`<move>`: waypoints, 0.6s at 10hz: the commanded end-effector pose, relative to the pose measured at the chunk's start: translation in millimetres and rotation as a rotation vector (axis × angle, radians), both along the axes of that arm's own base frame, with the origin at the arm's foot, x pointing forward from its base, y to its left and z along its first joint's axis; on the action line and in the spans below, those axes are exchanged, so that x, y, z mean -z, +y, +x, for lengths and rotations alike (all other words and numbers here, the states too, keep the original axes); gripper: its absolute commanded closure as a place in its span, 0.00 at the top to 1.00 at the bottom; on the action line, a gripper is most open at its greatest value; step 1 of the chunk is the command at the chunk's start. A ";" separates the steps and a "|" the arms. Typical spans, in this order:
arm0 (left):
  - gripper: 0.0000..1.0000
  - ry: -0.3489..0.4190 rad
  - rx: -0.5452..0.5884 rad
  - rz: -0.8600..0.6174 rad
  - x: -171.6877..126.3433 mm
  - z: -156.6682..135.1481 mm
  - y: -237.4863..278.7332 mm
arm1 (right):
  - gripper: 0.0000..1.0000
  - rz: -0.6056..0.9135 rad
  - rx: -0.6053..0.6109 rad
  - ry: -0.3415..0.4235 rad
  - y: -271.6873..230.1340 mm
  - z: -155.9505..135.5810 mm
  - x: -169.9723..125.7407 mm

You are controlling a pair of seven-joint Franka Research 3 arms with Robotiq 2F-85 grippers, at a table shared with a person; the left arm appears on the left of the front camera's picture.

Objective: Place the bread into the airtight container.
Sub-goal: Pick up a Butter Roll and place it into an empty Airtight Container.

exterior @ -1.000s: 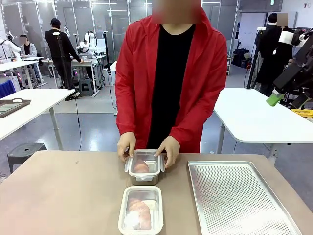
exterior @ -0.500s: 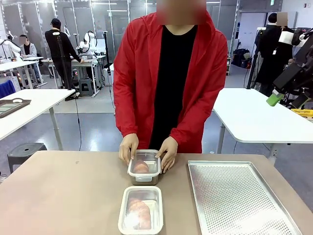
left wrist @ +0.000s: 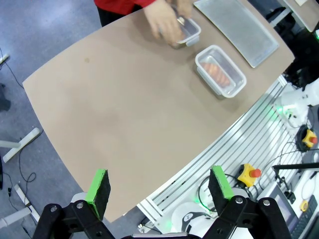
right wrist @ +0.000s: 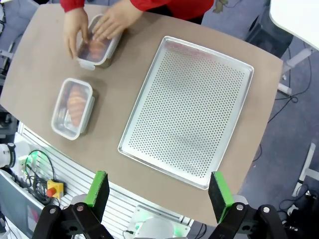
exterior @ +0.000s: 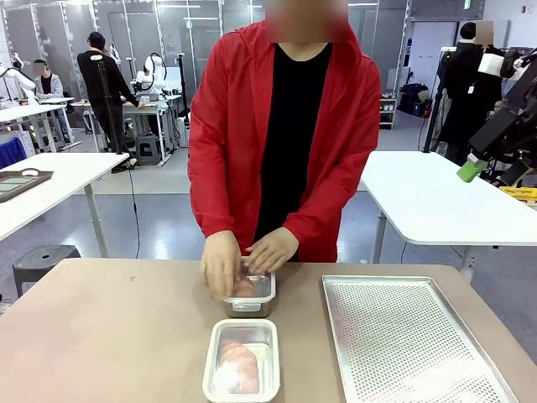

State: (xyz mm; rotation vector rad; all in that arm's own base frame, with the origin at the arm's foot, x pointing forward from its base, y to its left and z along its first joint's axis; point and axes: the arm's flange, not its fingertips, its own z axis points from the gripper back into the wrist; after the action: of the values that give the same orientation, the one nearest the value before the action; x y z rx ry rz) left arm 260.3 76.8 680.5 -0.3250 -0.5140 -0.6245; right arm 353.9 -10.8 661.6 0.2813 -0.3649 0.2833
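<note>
The airtight container (exterior: 242, 359) near the robot's edge of the brown table (exterior: 109, 336) is a landmark here: it is a clear box with no lid on it, and the bread (exterior: 239, 363) lies inside, with its long axis running along the length of the box, from the robot's side toward the person. Just behind it, on the person's side, stands a second container (exterior: 249, 294) with bread inside also, and both hands of the person rest on its lid; the left hand in the picture (exterior: 220, 262) covers its side, the other hand (exterior: 270, 249) lies on top. To the right of the landmark container, apart from it, a perforated metal tray (exterior: 403, 336) lies flat. The left gripper (left wrist: 158, 186) hangs high above the table with its green pads wide apart and nothing between them. The right gripper (right wrist: 157, 189) is the same, wide apart and holding nothing. Behind the person are white tables (exterior: 436, 201) and a grey floor.
</note>
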 end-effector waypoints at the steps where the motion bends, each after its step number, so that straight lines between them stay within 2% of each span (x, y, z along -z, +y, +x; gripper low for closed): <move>1: 1.00 -0.006 0.018 -0.003 -1.1 -0.3 -0.1 | 1.00 -0.005 0.000 0.001 -0.5 1.4 -1.3; 6: 1.00 -0.006 0.018 -0.003 -1.1 -0.3 -0.1 | 1.00 -0.005 0.000 0.001 -0.5 1.4 -1.3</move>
State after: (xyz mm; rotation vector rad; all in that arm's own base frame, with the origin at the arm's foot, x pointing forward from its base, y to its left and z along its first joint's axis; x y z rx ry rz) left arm 260.3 76.8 680.5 -0.3250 -0.5140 -0.6245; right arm 353.9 -10.8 661.6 0.2813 -0.3649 0.2833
